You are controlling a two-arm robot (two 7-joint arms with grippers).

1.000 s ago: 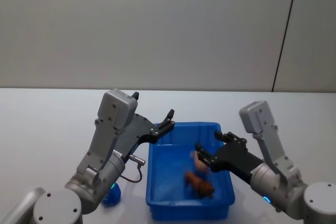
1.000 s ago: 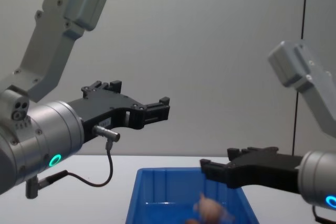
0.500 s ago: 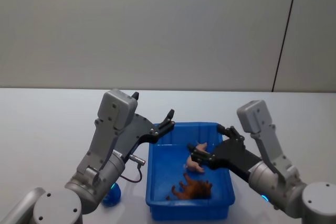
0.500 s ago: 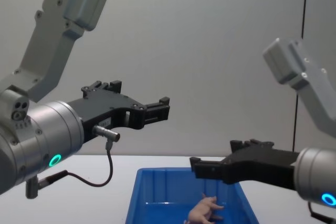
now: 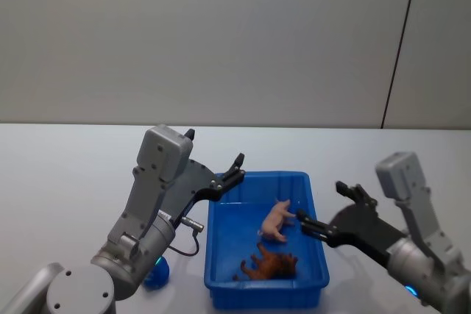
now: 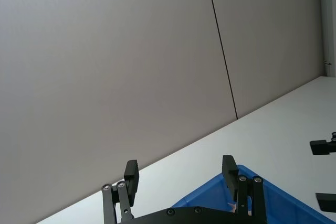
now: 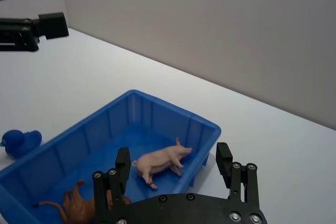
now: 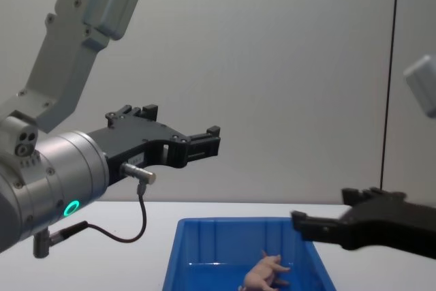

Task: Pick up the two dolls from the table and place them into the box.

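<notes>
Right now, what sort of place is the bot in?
Likely a robotics lab or test cell: a bare white table, plain grey wall panels behind, and just a blue bin holding a toy pig and a brown toy animal, with a blue toy duck beside it.
</notes>
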